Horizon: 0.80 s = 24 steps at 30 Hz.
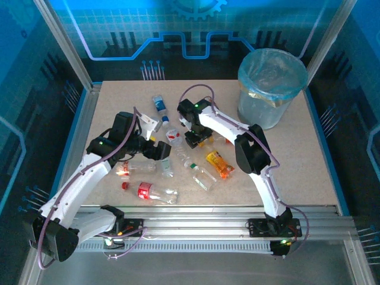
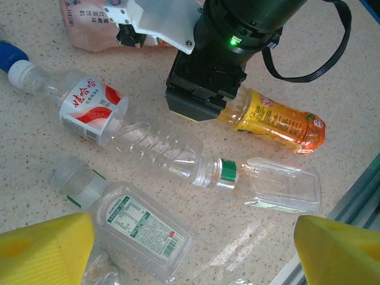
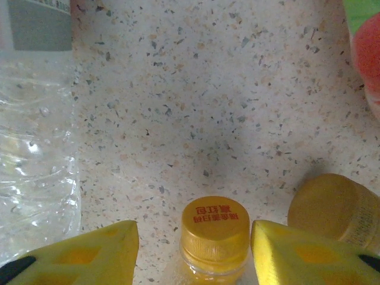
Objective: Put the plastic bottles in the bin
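Observation:
Several plastic bottles lie scattered mid-table, among them an orange-label one [image 1: 219,164] and a red-label one [image 1: 155,192]. The bin [image 1: 272,86], translucent with a blue liner, stands at the far right. My right gripper [image 3: 195,233] is open, low over the table. The yellow cap [image 3: 215,225] of an orange bottle sits between its fingers, with a gap on the left only. My left gripper [image 2: 196,261] is open above a clear green-label bottle [image 2: 136,228], holding nothing. A red-and-white-label bottle [image 2: 95,110] and a clear square bottle [image 2: 279,184] lie beyond it. In the top view the left gripper [image 1: 166,153] and right gripper [image 1: 199,141] are close together.
The right gripper's black body [image 2: 205,89] sits just past the left gripper, over the orange bottle [image 2: 276,122]. A second yellow cap [image 3: 332,211] lies right of the right gripper and a clear bottle [image 3: 32,172] lies to its left. The table's aluminium edge [image 1: 208,214] runs along the front.

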Each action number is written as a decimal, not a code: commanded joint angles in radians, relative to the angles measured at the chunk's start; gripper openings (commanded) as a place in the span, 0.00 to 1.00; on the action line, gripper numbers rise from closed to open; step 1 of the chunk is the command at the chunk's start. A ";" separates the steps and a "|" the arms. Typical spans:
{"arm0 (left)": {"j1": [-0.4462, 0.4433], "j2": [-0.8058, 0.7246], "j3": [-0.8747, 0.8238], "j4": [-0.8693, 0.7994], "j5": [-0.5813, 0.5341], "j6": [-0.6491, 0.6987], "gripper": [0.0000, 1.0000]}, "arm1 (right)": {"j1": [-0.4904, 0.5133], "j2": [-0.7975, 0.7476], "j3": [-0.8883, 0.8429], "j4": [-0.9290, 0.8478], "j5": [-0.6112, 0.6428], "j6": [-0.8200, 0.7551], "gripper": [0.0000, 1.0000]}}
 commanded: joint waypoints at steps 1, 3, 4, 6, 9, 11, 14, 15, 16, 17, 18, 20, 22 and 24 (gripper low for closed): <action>-0.006 -0.003 -0.009 0.002 -0.005 0.022 0.88 | -0.008 0.047 0.034 -0.050 0.016 -0.023 0.54; -0.005 -0.001 -0.008 0.002 -0.003 0.023 0.88 | -0.012 0.050 0.033 -0.050 0.020 -0.025 0.54; -0.006 0.002 -0.008 0.002 -0.004 0.023 0.88 | -0.012 0.051 0.030 -0.050 0.021 -0.027 0.54; -0.006 0.006 -0.005 -0.002 -0.005 0.023 0.88 | -0.014 0.056 0.028 -0.049 0.019 -0.032 0.54; -0.006 0.010 0.001 -0.006 -0.007 0.022 0.88 | -0.015 0.067 0.030 -0.052 0.018 -0.039 0.54; -0.006 0.009 -0.001 -0.006 -0.008 0.022 0.88 | -0.015 0.067 0.030 -0.053 0.017 -0.044 0.53; -0.006 0.009 -0.001 -0.004 -0.013 0.024 0.88 | -0.017 0.071 0.032 -0.053 0.017 -0.048 0.50; -0.006 0.011 -0.001 -0.005 -0.014 0.024 0.88 | -0.017 0.071 0.032 -0.053 0.020 -0.050 0.49; -0.006 0.010 -0.001 -0.005 -0.014 0.024 0.88 | -0.016 0.070 0.033 -0.053 0.021 -0.052 0.49; -0.006 0.010 -0.001 -0.006 -0.014 0.023 0.88 | -0.018 0.070 0.034 -0.055 0.022 -0.053 0.48; -0.006 0.010 -0.002 -0.005 -0.014 0.023 0.88 | -0.018 0.069 0.036 -0.056 0.024 -0.054 0.47; -0.006 0.011 -0.001 -0.005 -0.013 0.025 0.88 | -0.018 0.066 0.038 -0.058 0.025 -0.055 0.44; -0.005 0.012 0.001 -0.005 -0.016 0.025 0.88 | -0.019 0.057 0.037 -0.058 0.025 -0.060 0.40; -0.006 0.013 0.003 -0.005 -0.016 0.025 0.88 | -0.020 0.048 0.039 -0.059 0.025 -0.063 0.36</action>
